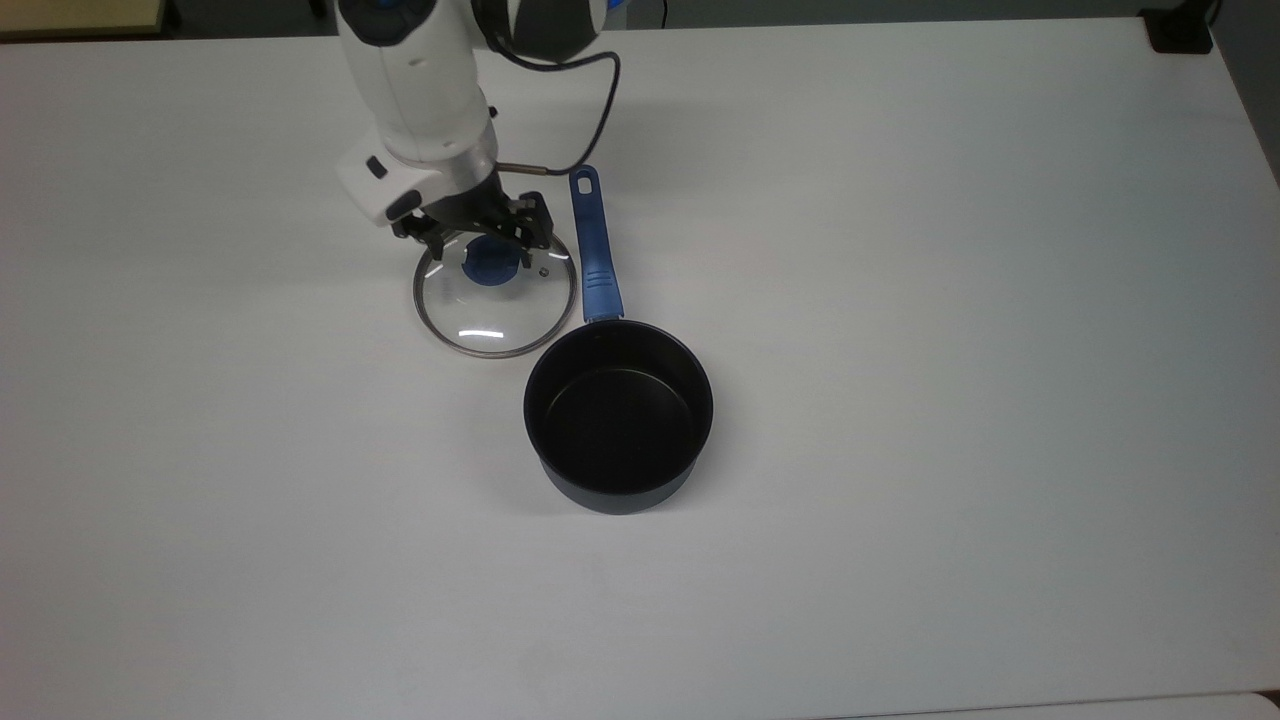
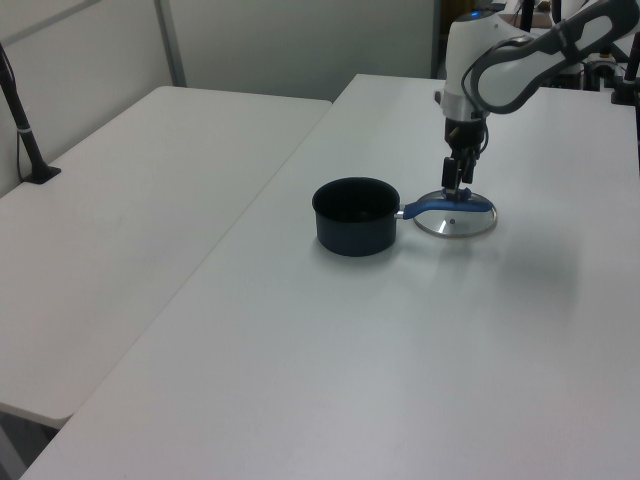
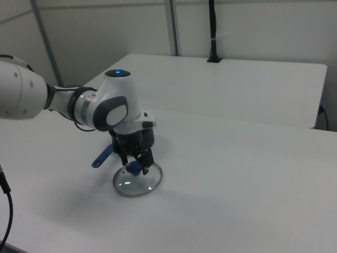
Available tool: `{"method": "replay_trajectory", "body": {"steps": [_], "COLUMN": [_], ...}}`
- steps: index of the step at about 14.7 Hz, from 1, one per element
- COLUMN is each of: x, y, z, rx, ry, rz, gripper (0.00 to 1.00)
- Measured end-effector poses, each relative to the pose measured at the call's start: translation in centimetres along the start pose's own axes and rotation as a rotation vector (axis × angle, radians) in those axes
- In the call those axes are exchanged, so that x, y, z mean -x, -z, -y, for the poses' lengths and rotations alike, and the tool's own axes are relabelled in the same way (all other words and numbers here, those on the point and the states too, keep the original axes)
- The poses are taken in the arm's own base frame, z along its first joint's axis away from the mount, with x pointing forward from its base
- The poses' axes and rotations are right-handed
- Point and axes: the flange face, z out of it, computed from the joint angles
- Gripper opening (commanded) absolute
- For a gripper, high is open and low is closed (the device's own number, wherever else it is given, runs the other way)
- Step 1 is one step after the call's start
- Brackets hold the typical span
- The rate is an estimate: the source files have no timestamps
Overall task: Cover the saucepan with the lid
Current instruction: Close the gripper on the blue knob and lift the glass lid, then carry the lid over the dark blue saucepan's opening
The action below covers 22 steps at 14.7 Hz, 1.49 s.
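The gripper (image 1: 480,245) hangs with its jaws spread wide, one finger on either side of the blue knob (image 1: 488,264) of the glass lid (image 1: 495,296), not closed on it. The lid lies flat on the white table (image 1: 900,300). Just beside the jaws, toward the top view's right, runs the blue handle (image 1: 593,245) of the saucepan (image 1: 618,415), whose bowl sits just past the lid's rim. Bare tabletop spreads wide around them. In the left view, a second white table (image 2: 120,200) adjoins.

Probably a robotics lab: plain white tables (image 2: 150,180), partition walls (image 3: 253,26) (a clamped pole (image 2: 25,130) too).
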Motion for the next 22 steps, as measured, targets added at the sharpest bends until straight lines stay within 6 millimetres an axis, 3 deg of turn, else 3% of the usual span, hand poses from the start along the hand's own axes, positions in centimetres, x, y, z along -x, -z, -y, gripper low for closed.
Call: {"method": "replay_trajectory", "body": {"steps": [2, 4, 6, 10, 12, 14, 16, 19, 22], "x": [-0.2, -0.3, -0.3, -0.7, -1.6, -3.4, -4.6, -6.4, -8.6], "y": [-0.6, -1.1, -1.3, -0.6, 1.3, 5.9, 8.8, 11.6, 12.1], "z": [0.8, 1.1, 1.4, 0.7, -0.6, -2.5, -2.4, -0.1, 4.5], "rx": [0.0, 0.0, 0.0, 0.001, 0.001, -0.001, -0.001, -0.01, -0.026], "ry": [-0.007, -0.005, -0.001, -0.022, -0.044, -0.074, -0.072, -0.068, -0.066], "rz": [-0.007, -0.001, 0.002, -0.01, -0.019, -0.045, -0.09, -0.155, -0.186], "gripper": [0.91, 0.67, 0.55, 0.54, 0.54, 0.54, 0.54, 0.55, 0.55]}}
